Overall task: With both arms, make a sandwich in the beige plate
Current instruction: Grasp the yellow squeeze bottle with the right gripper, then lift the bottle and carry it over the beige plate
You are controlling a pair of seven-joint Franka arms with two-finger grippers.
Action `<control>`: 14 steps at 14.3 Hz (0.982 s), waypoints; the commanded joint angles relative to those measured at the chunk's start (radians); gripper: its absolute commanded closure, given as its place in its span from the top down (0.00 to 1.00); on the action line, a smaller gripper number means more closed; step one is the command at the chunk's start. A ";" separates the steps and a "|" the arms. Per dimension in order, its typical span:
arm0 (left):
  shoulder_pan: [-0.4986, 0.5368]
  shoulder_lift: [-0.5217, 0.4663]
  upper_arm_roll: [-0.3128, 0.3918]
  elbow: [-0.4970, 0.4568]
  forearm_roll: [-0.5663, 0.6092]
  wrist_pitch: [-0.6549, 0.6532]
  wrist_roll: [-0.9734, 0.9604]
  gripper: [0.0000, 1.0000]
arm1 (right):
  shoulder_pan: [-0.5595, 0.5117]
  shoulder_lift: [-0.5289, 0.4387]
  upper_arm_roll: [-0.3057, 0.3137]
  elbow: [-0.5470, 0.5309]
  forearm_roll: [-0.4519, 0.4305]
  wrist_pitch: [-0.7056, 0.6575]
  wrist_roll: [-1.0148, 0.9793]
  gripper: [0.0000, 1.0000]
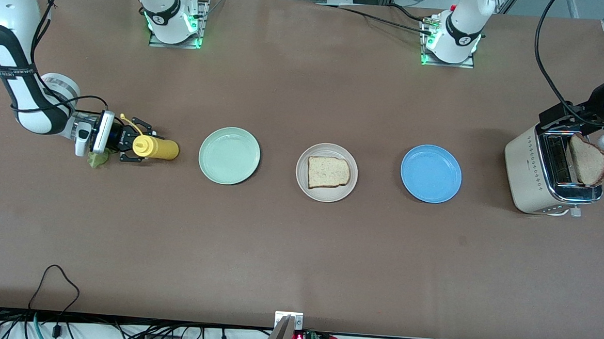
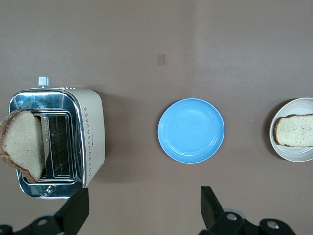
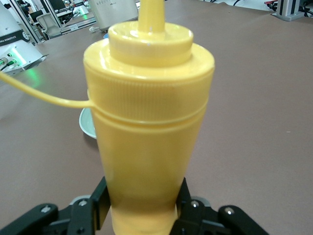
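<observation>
The right pincer point(image 3: 142, 208) has its fingers against both sides of a yellow sauce bottle point(image 1: 156, 148) standing on the table point(image 1: 297, 252); a green lettuce leaf point(image 1: 97, 159) lies just under its wrist. Past the bottle comes the mint green plate point(image 1: 229, 155), then the beige plate point(image 1: 326, 172) with one bread slice point(image 1: 327, 172).

The step in hand looks like fetching sauce; next it calls for lifting the bottle over that slice.

The left pincer point(image 2: 142, 210), wide and empty, hangs over the table near the toaster point(image 2: 56, 134) holding the second slice point(image 2: 22, 144).
</observation>
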 commanded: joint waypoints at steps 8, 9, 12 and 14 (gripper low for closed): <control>0.002 -0.008 -0.003 0.001 -0.001 -0.002 0.020 1.00 | 0.027 -0.150 0.014 0.015 -0.043 0.014 0.205 0.00; 0.002 -0.008 -0.003 0.001 -0.001 -0.002 0.020 1.00 | 0.039 -0.183 0.017 0.015 -0.085 0.015 0.277 0.00; 0.002 -0.011 -0.002 0.003 -0.003 -0.005 0.020 1.00 | 0.052 -0.273 0.082 0.015 -0.179 0.047 0.472 0.00; 0.002 -0.011 -0.003 0.004 -0.006 -0.005 0.020 1.00 | 0.067 -0.322 0.129 0.015 -0.238 0.092 0.580 0.00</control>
